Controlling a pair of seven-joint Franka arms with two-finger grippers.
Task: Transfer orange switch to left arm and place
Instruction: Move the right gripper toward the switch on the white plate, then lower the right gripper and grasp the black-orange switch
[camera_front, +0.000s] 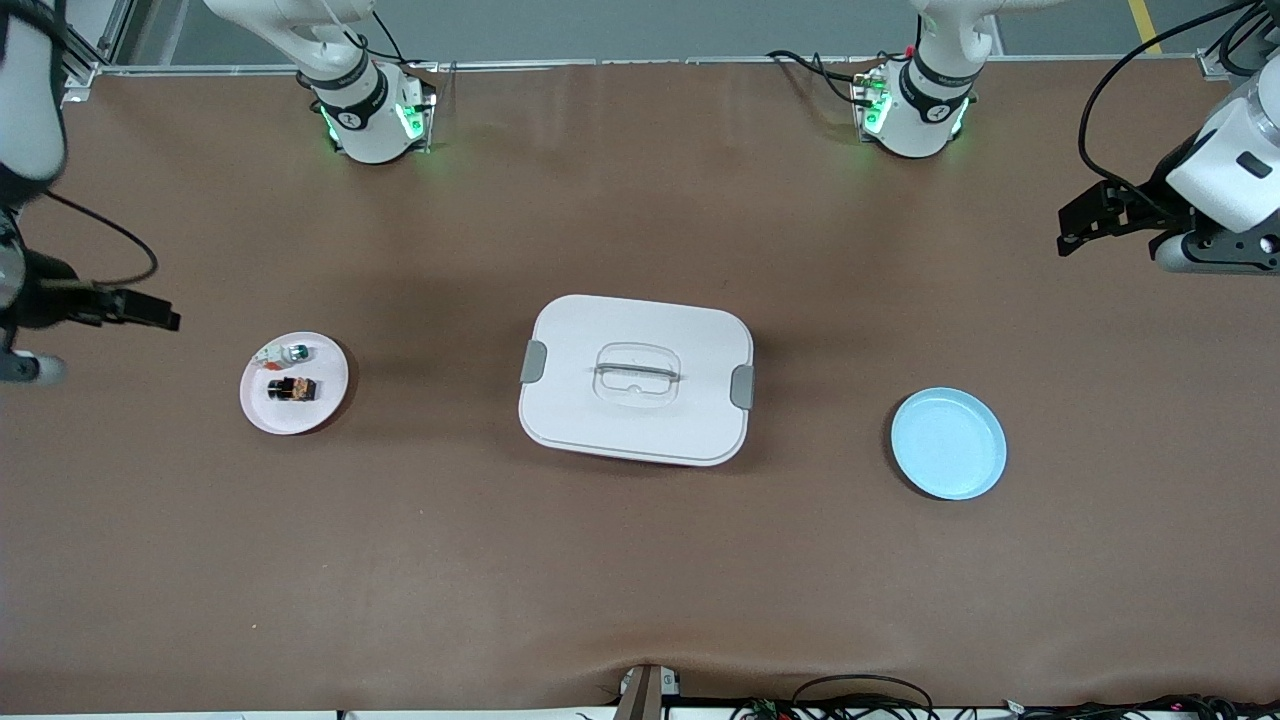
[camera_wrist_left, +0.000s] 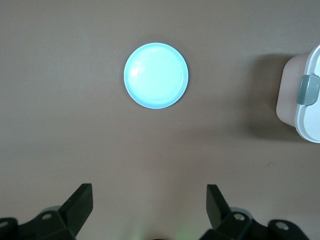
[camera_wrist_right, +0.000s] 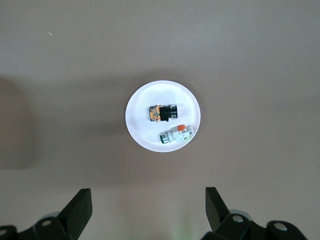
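Observation:
The orange switch (camera_front: 291, 388) lies on a small pink plate (camera_front: 325, 405) toward the right arm's end of the table; in the right wrist view the switch (camera_wrist_right: 162, 113) lies on that plate (camera_wrist_right: 145, 135). The white box (camera_front: 636, 380) stands closed at the table's middle, and its end shows in the left wrist view (camera_wrist_left: 305, 100). My right gripper (camera_front: 160, 316) is open and empty, up in the air beside the pink plate, toward the table's end (camera_wrist_right: 148, 202). My left gripper (camera_front: 1070, 235) (camera_wrist_left: 150, 200) is open and empty, high over the table near the blue plate.
A white-and-green component (camera_front: 283, 352) lies on the pink plate beside the switch, farther from the front camera (camera_wrist_right: 176, 133). An empty blue plate (camera_front: 948, 443) sits toward the left arm's end (camera_wrist_left: 156, 75). Brown table surface (camera_front: 640, 580) surrounds the box.

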